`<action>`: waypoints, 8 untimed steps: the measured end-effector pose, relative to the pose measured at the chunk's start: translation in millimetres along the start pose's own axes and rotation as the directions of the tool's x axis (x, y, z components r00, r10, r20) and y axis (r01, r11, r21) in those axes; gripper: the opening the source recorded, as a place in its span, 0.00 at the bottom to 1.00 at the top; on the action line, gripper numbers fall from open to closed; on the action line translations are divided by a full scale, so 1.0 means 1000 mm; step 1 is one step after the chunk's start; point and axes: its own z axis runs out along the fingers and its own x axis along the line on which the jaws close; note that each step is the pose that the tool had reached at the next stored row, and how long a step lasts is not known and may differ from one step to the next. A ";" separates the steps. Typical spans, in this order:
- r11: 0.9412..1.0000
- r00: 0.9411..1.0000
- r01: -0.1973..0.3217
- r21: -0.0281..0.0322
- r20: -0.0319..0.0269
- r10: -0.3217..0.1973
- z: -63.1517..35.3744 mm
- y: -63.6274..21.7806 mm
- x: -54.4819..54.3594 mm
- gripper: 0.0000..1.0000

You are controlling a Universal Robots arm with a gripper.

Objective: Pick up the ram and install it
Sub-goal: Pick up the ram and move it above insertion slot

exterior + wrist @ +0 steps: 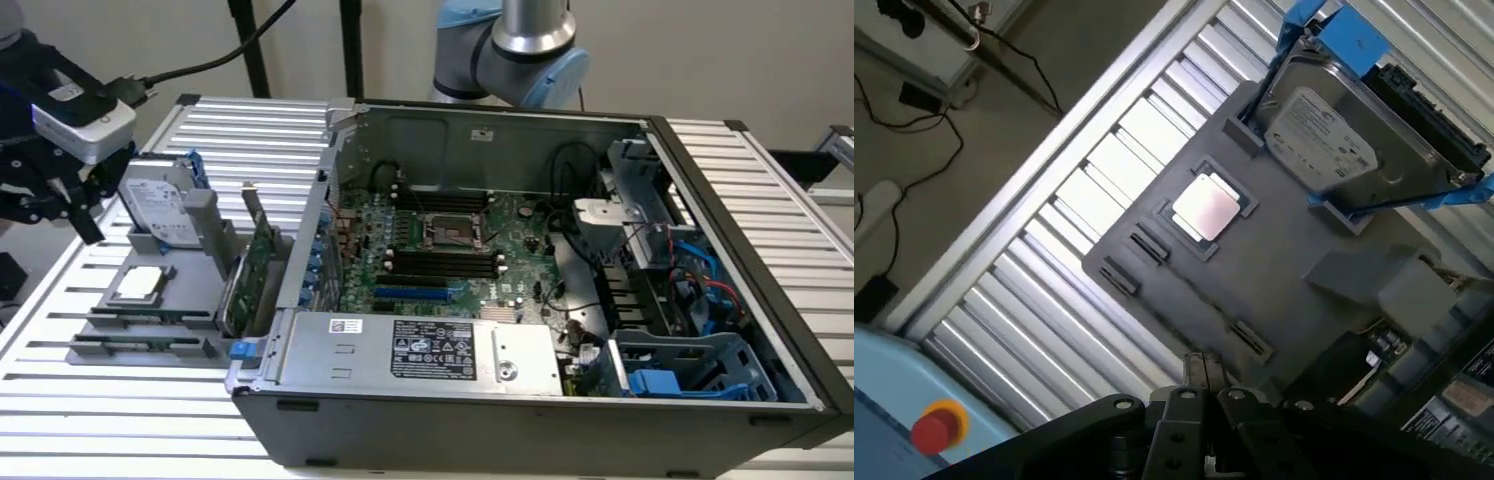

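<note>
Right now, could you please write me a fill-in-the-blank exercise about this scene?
1. The hard drive has ___ rails.
2. The gripper hangs at the exterior view's ___ of the computer case.
3. The silver chip lies on the ___ holder.
Missing words: blue; left; gray.
</note>
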 end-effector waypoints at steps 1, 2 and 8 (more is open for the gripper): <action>1.000 1.000 0.018 0.000 -0.001 -0.018 0.0008 0.0000 0.000 0.00; 0.999 0.999 0.045 0.001 -0.001 -0.045 0.0022 -0.0001 0.000 0.00; 0.987 0.987 0.163 0.004 -0.005 -0.163 0.0088 -0.0003 0.000 0.00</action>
